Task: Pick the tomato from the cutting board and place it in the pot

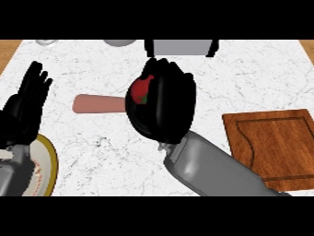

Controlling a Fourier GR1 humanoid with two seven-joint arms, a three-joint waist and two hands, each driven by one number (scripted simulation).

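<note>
Red tomato [142,90] with a bit of green on it sits inside the right robot hand [165,103], fingers curled round it, most of it hidden; only the left part shows. That robot hand hangs over the white marbled surface [254,73] near frame centre, grey forearm coming in from 5 o'clock. Wooden cutting board [282,143] lies at 4 o'clock of the right robot hand, well apart, its top bare. A pinkish-tan cylinder [98,104] sticks out from behind the right robot hand toward 9 o'clock, lying flat; it is the handle of a black frying pan, the rest is partly covered by the hand. Left robot hand [25,108] is at 9 o'clock of the frame, open, fingers straight and up, holding nothing, resting. Below it, at 7 o'clock, the rim of a pale plate [47,156] with a yellow edge shows, partly covered by the left forearm. At 12 o'clock a grey boxy object [179,47] with black ends sits at the far edge of the surface; two small grey items [120,42] left of it are cut off, cannot identify them.
</note>
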